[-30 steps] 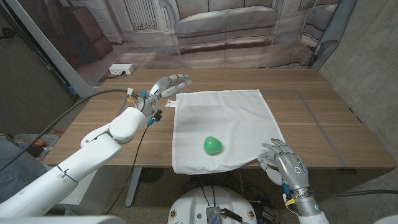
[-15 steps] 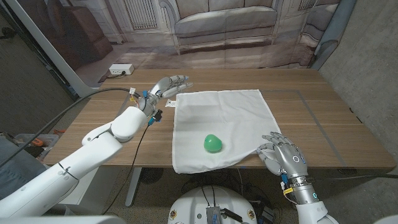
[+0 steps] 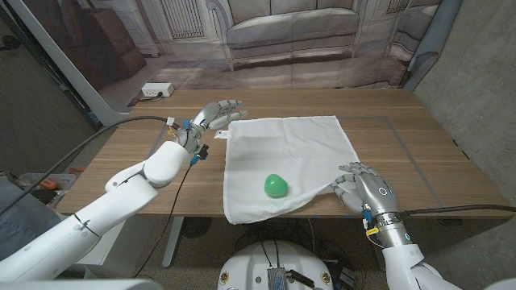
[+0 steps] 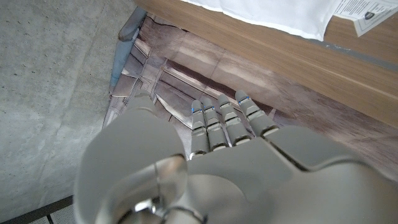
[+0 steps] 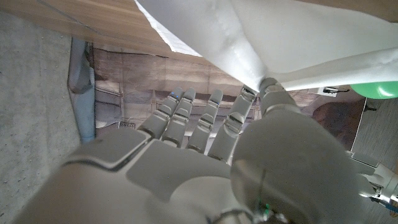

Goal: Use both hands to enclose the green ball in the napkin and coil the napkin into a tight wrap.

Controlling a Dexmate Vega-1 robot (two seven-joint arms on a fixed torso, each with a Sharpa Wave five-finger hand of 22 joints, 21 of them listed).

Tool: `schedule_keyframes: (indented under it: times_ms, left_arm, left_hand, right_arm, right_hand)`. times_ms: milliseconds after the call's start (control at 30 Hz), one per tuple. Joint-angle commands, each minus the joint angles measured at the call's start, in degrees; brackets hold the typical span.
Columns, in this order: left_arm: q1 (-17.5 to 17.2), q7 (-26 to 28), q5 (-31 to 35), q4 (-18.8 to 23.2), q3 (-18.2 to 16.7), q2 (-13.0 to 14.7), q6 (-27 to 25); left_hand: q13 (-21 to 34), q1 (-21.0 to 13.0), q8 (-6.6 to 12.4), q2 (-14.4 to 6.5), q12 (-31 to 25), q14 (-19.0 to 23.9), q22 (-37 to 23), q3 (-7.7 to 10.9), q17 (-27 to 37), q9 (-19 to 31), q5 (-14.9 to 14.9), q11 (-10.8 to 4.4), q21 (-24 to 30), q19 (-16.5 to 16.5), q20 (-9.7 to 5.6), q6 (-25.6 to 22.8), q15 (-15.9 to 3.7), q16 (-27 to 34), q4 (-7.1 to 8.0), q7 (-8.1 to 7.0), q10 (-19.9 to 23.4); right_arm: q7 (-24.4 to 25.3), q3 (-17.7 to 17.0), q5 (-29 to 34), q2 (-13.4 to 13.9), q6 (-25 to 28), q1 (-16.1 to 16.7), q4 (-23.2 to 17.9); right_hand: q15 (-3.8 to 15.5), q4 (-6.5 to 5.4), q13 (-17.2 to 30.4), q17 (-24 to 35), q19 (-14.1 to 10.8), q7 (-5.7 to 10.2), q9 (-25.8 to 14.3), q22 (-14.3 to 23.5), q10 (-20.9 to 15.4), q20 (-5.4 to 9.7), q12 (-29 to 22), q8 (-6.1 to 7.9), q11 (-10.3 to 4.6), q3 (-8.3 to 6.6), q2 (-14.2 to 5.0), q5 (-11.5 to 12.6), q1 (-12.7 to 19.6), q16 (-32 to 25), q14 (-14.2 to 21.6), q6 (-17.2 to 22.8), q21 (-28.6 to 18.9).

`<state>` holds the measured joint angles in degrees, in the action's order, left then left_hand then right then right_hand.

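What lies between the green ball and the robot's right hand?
In the head view, only white napkin lies between the green ball and the right hand, which pinches its lifted near corner.

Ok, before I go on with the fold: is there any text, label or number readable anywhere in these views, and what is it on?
None can be read.
Paper slip by the napkin on the table, left wrist view: printed lines and a round mark, too small and blurred to read.
White tag near the left hand, head view: too small to read.
Green ball and right hand: no markings visible.
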<state>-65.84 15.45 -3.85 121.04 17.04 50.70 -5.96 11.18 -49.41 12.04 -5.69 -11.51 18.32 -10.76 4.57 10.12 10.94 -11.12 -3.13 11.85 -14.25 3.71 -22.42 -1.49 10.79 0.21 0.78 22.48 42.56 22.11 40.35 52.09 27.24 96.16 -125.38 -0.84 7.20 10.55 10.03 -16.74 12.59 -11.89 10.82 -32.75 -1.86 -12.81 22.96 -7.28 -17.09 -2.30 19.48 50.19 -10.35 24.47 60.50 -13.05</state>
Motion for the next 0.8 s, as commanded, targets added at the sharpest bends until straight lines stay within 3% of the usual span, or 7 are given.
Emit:
schedule_keyframes:
  times_ms: [33, 167, 267, 633, 800]
  left_arm:
    - [-5.7, 11.4, 22.0, 6.9, 2.4, 3.2, -7.4]
    - [-8.1, 12.4, 28.6, 9.0, 2.7, 4.6, -9.6]
    - [-9.6, 12.6, 32.0, 9.4, 3.0, 5.0, -10.7]
    - [-15.6, 17.2, 38.0, 7.5, 2.2, 5.9, -5.7]
    - [-19.2, 17.0, 39.7, 8.1, 1.3, 5.4, -8.0]
  left_hand:
    - [0.2, -1.8, -0.06, 2.1, -0.1, 0.1, 0.0, -0.12, 0.1, 0.0, -0.4, -1.92, -0.2, 1.1, -0.1, -0.5, -1.73, -0.2, -1.75, -1.76, 0.3]
    - [0.2, -1.9, -0.03, 3.3, -0.2, 0.3, 0.0, -0.62, 0.1, 0.0, -0.6, -4.05, -0.3, 1.6, -0.49, -0.7, -2.67, -0.1, -2.2, -3.11, 0.7]
    - [0.2, -1.9, -0.05, 3.5, -0.2, 0.2, 0.0, -0.75, 0.1, 0.0, -0.7, -4.13, -0.3, 1.7, -0.61, -0.7, -3.0, -0.1, -2.26, -3.52, 0.7]
    - [0.2, -1.7, 0.46, 4.0, -0.6, 1.0, 0.0, -1.08, 0.2, 0.1, -1.1, -4.97, -0.1, 1.4, -0.85, -2.3, -3.91, 0.2, -2.39, -4.5, 2.1]
    - [0.2, -1.7, 0.56, 4.1, -0.7, 1.4, 0.0, -1.11, 0.2, 0.1, -1.3, -5.41, 0.1, 0.9, -1.17, -2.7, -4.04, 0.3, -2.46, -4.66, 2.5]
  right_arm:
    - [-3.9, 0.1, -0.1, -0.3, 1.9, -2.4, -2.3]
    - [-2.7, -0.2, -0.6, -0.7, 0.5, -2.8, -1.6]
    - [-2.4, -0.3, -0.9, -0.9, 0.0, -2.9, -1.4]
    - [-1.7, -0.4, -1.4, -1.3, -2.2, -3.9, -0.9]
    - [-0.2, -1.5, -2.7, -1.5, -4.2, -3.7, -0.1]
  right_hand:
    - [-0.26, 0.18, 0.1, 0.2, -0.1, 0.14, -0.2, 0.1, 0.2, -0.54, 0.1, 0.47, 0.08, -0.22, -0.33, -0.3, 0.1, 0.2, -0.2, 0.4, 0.3]
    - [-0.26, 0.17, 0.1, 0.2, 0.1, 0.14, -0.2, 0.1, 0.4, -0.55, 0.2, 0.53, 0.07, -0.25, -0.36, -0.5, 0.1, 0.2, -0.4, 0.5, 0.4]
    - [-0.39, 0.17, 0.1, 0.2, 0.1, 0.15, -0.2, 0.1, 0.5, -0.53, 0.3, 0.51, 0.14, -0.27, -0.38, -0.7, 0.0, 0.2, -0.5, 0.5, 0.4]
    - [-0.44, 0.19, 0.2, 0.2, 0.2, 0.16, -0.1, 0.1, 0.6, -0.53, 0.3, 0.45, 0.28, -0.36, -0.44, -1.1, -0.1, 0.2, -0.6, 0.5, 0.5]
    - [-0.4, 0.19, 0.2, 0.2, 0.2, 0.16, -0.1, 0.1, 0.6, -0.55, 0.3, 0.44, 0.25, -0.38, -0.47, -1.2, -0.1, 0.1, -0.6, 0.5, 0.5]
